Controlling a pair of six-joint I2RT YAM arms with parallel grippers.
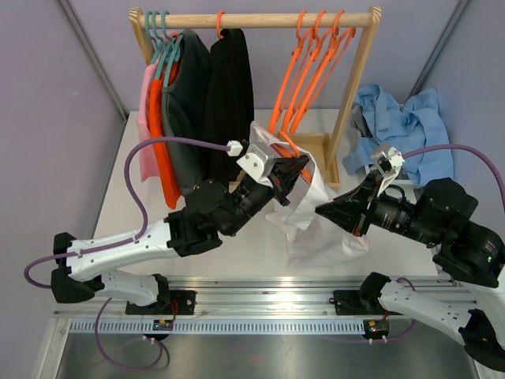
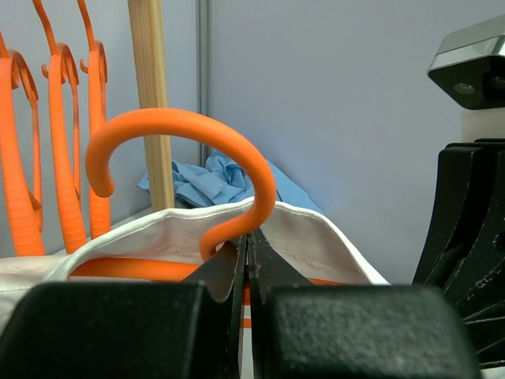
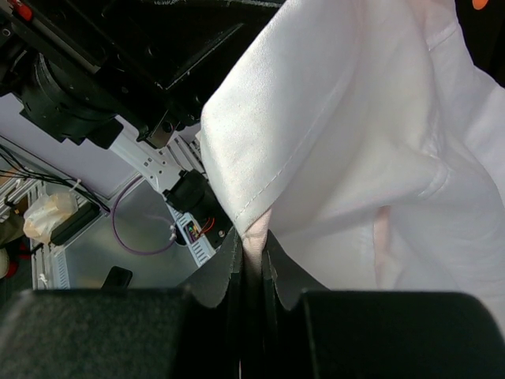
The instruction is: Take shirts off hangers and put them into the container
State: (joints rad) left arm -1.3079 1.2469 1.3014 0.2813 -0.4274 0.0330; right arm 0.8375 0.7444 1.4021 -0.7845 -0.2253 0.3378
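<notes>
1. My left gripper (image 2: 247, 245) has its jaws clenched on the neck of an orange hanger (image 2: 189, 130), just under the hook. The hanger is off the wooden rail (image 1: 260, 17).
2. The white shirt (image 1: 319, 237) hangs from that hanger above the counter (image 1: 245, 257), between the two arms. My right gripper (image 3: 251, 245) has its jaws pinched on a fold of it.
3. Risk: the left hold is on a thin, round neck. A sideways tug from the right arm could twist the hanger in the jaws or pull it out.
4. Risk: the right pinch takes only a small fold. If the collar catches on a hanger shoulder, I judge the fabric slips free first.
5. Risk: the shirt hangs close to the rack's right post and could snag there on the way across.
6. Risk: the light blue shirts (image 1: 402, 126) are piled well to the right and I cannot make out the container under them. A short drop would land on the counter.
7. Count on the rail:
   - Four shirts: pink, orange, dark grey and black.
   - At least three bare orange hangers.
   - Teal hooks, two or three; they overlap.
8. Count off the rail: one white shirt on one orange hanger. I cannot count the shirts in the blue pile.
</notes>
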